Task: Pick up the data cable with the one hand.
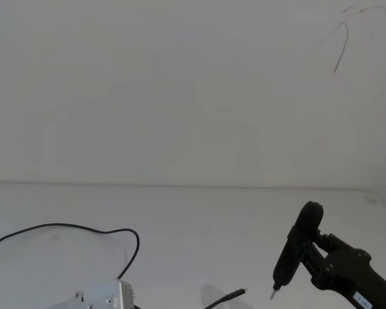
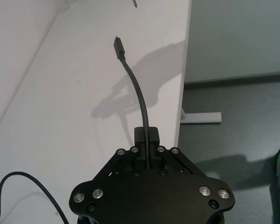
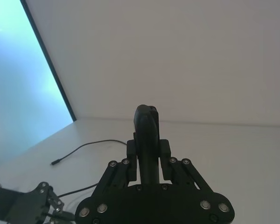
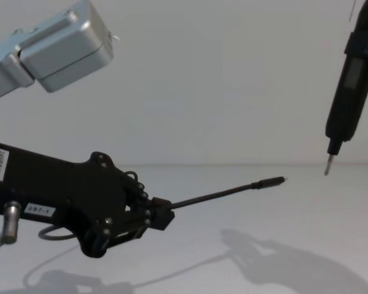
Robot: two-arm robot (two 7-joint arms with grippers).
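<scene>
Left gripper (image 4: 162, 214): positioned above the table (image 4: 276, 214), left of centre in the chest view, pointing forward and to the right. Its fingers are closed together and clamp the data cable (image 4: 224, 192).

Data cable: a long, thin black cord, far thinner than the fingers. A short, nearly straight length projects forward from the fingertips, rising slightly and clear of the table. It ends in a small dark plug (image 4: 270, 181), slightly thicker than the cord. The cable and the gripper cast a shadow on the table below. Behind the gripper, the rest of the cord trails down and lies on the table in a wide open loop at the left of the head view.

Right gripper (image 3: 148, 148): raised at the right side, its fingers clamped on a slim black pen-shaped tool (image 4: 349, 79). The tool's metal tip points down, apart from the plug and to its right.
</scene>
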